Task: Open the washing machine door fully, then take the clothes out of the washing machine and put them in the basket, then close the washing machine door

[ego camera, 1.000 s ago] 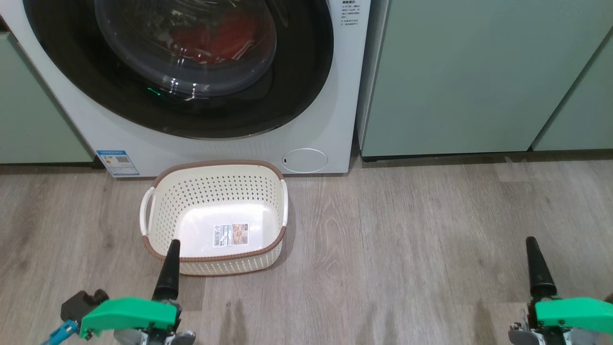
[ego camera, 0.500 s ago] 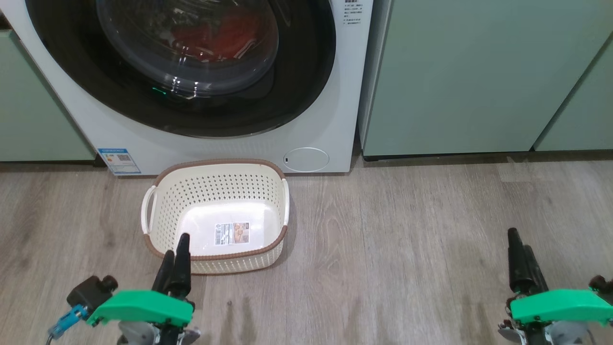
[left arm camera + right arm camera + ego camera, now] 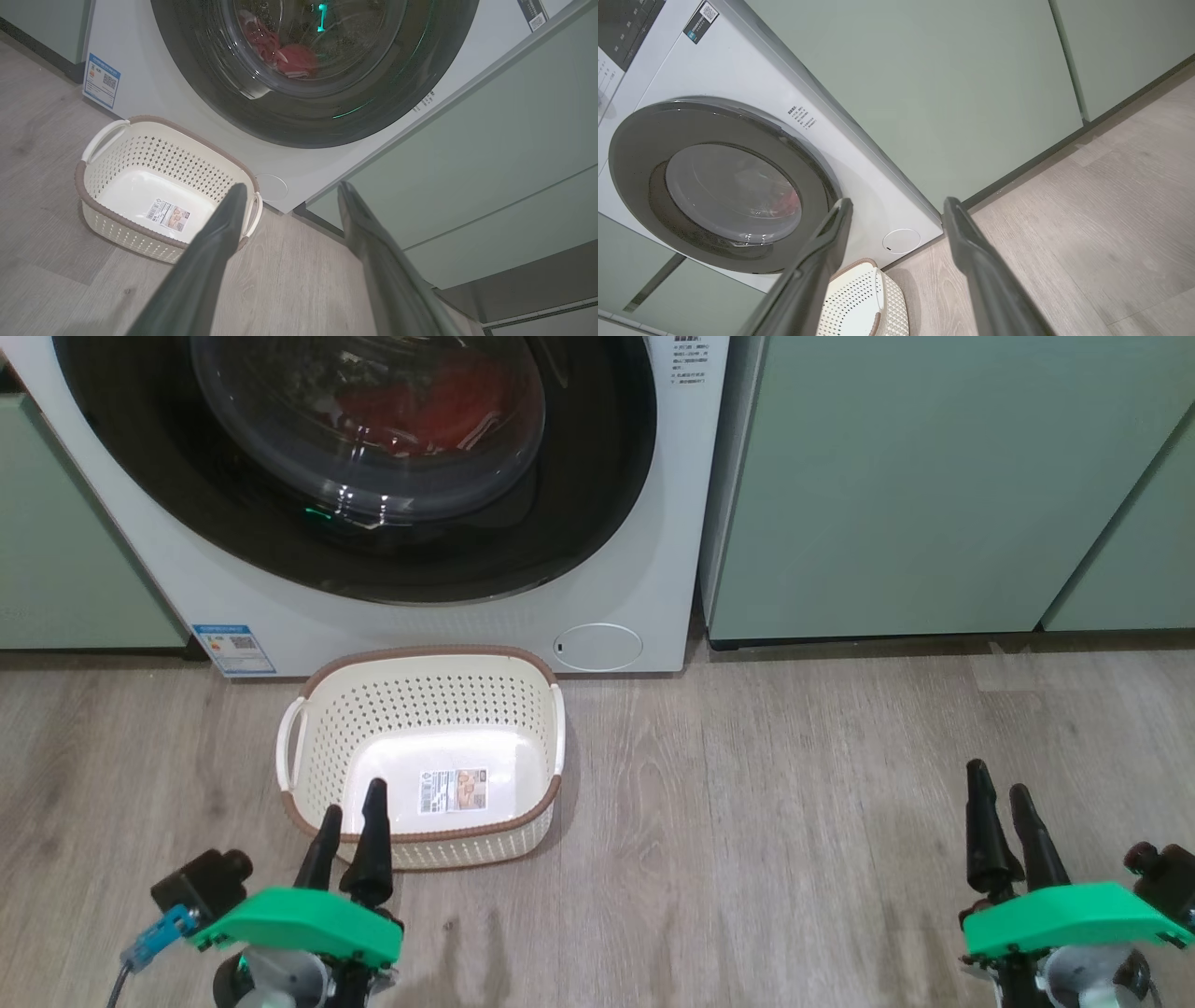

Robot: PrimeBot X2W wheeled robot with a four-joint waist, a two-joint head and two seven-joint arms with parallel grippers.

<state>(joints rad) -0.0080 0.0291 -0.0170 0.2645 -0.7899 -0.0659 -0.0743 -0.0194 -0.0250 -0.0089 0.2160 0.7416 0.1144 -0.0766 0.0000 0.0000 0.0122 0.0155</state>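
Two long, dark, tapering fingers make up each gripper, and both pairs stand parted with nothing between them: the left gripper (image 3: pixel 353 800) rises at the lower left of the head view, its tips overlapping the near rim of the basket in that view, and the right gripper (image 3: pixel 997 779) rises at the lower right over bare floor. Each wrist view shows a plain gap between the smooth, matt fingers, and each gripper carries a bright green plastic housing at its base. One small rectangular cream plastic basket with perforated sides and a brown rim (image 3: pixel 420 653) stands on the grey wood-grain plank floor (image 3: pixel 794 803), close to the foot of the machine, empty except for one printed label (image 3: pixel 453 791) on its smooth bottom; it has two white loop handles, one on each short side. Behind it is one big white front-loading washing machine (image 3: pixel 653 569), with one small round flap (image 3: pixel 597 647) and one blue label (image 3: pixel 233 649) along its lower edge. Its large round door with a wide glossy black rim and a clear domed glass centre (image 3: pixel 579 476) sits shut against the front. Bright red fabric clothes with white stripes (image 3: pixel 420 406) lie inside the drum, blurred behind the glass, so I cannot count them. Flat pale green cabinets (image 3: pixel 934 476) flank the machine on both sides.
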